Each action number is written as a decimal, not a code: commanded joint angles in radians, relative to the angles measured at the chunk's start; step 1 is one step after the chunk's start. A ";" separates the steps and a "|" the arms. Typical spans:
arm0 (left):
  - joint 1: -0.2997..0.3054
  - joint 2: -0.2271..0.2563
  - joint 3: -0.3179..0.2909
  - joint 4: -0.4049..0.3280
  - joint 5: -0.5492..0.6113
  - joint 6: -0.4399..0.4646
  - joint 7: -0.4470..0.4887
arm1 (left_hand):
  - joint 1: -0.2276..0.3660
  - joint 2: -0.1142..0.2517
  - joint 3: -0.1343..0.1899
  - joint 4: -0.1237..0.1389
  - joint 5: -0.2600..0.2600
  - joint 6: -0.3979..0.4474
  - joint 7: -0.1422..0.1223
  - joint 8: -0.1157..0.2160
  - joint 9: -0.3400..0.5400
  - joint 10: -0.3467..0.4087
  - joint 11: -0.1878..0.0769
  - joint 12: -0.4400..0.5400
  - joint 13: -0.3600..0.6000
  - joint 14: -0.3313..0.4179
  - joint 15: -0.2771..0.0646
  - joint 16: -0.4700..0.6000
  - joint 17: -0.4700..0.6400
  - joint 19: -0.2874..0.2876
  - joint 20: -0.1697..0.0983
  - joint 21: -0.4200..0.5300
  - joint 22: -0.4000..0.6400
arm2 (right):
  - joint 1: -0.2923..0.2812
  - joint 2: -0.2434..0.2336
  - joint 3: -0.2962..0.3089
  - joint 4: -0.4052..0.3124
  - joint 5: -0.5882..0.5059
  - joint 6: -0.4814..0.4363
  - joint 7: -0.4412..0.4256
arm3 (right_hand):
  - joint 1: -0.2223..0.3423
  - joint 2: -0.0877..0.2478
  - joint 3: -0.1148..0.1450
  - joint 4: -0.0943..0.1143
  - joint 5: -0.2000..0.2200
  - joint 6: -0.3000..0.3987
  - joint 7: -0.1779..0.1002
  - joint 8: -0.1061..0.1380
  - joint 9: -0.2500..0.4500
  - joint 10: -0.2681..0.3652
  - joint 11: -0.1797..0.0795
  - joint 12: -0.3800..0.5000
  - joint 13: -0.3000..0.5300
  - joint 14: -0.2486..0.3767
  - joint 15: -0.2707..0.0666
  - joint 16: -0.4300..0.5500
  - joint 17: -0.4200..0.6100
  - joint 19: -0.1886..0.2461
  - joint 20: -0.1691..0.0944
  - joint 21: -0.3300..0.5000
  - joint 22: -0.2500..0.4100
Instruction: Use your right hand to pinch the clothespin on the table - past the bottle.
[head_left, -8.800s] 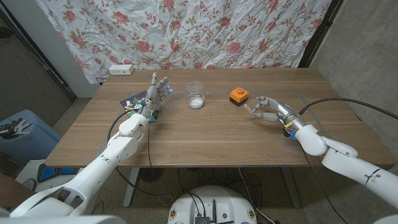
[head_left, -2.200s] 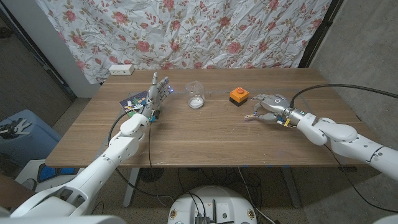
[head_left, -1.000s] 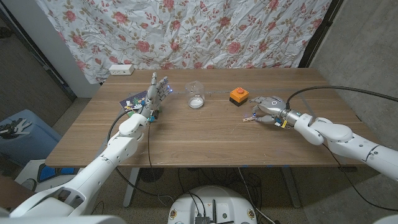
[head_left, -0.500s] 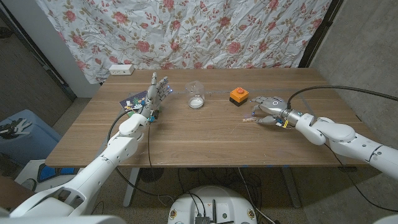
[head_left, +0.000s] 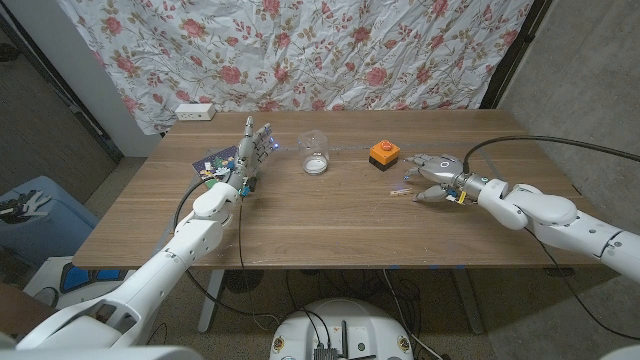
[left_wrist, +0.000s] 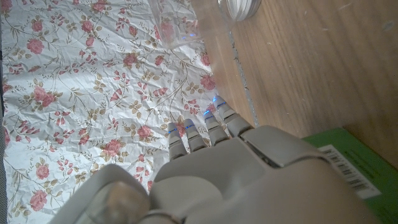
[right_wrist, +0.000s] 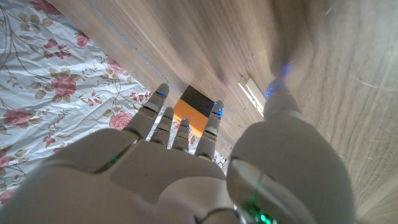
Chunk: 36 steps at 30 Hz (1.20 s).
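Fingers (head_left: 428, 161) of my right hand (head_left: 436, 177) spread over wooden table (head_left: 330, 215), thumb apart, nothing gripped. Orange box (head_left: 384, 153) just beyond fingertips. Clear bottle (head_left: 315, 153) farther off, toward my left hand (head_left: 250, 152), upright, fingers straight, empty. Clothespin (head_left: 405, 187) on table, just beside my thumb tip.

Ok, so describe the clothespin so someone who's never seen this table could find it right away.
Start at the wooden table and find the orange and black block just right of its middle. Just nearer than the block, at the fingertips of the right hand, lies the clothespin. It is small, pale and slim, unlike the chunky bright block.
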 joint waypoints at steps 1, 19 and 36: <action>0.005 0.006 -0.003 -0.006 -0.003 -0.001 -0.002 | 0.003 0.008 0.000 0.006 0.004 0.000 -0.009 0.006 0.005 0.003 -0.006 0.006 0.002 0.006 -0.011 0.005 0.004 0.007 -0.001 0.007 0.002 | -0.027 -0.020 0.037 -0.023 0.057 0.005 0.028 | -0.029 0.007 -0.005 0.009 0.010 -0.079 0.019 -0.043 -0.007 -0.012 0.004 0.008 0.001 -0.010 0.015 -0.009 0.003 -0.011 0.004 0.002 0.003; 0.006 0.008 -0.004 -0.010 -0.003 0.001 -0.001 | 0.003 0.008 0.000 0.006 0.004 0.000 -0.009 0.006 0.005 0.003 -0.007 0.006 0.002 0.005 -0.011 0.005 0.004 0.006 -0.001 0.007 0.002 | -0.118 0.028 0.173 0.045 0.461 0.105 -0.062 | -0.092 0.032 -0.014 0.027 -0.010 -0.061 0.021 -0.068 -0.024 0.080 0.021 0.042 -0.007 0.020 0.029 -0.003 -0.005 -0.003 0.012 0.009 0.002; 0.002 0.003 -0.001 -0.004 -0.001 -0.002 -0.001 | 0.003 0.008 0.000 0.006 0.004 0.000 -0.009 0.006 0.005 0.004 -0.008 0.006 0.002 0.005 -0.011 0.005 0.004 0.007 -0.003 0.007 0.002 | -0.127 0.114 0.227 0.083 0.683 0.118 -0.049 | -0.124 0.045 -0.020 0.027 -0.030 -0.084 0.016 -0.112 -0.037 0.106 -0.033 0.032 -0.025 0.029 -0.027 -0.011 -0.025 -0.003 -0.030 0.006 -0.001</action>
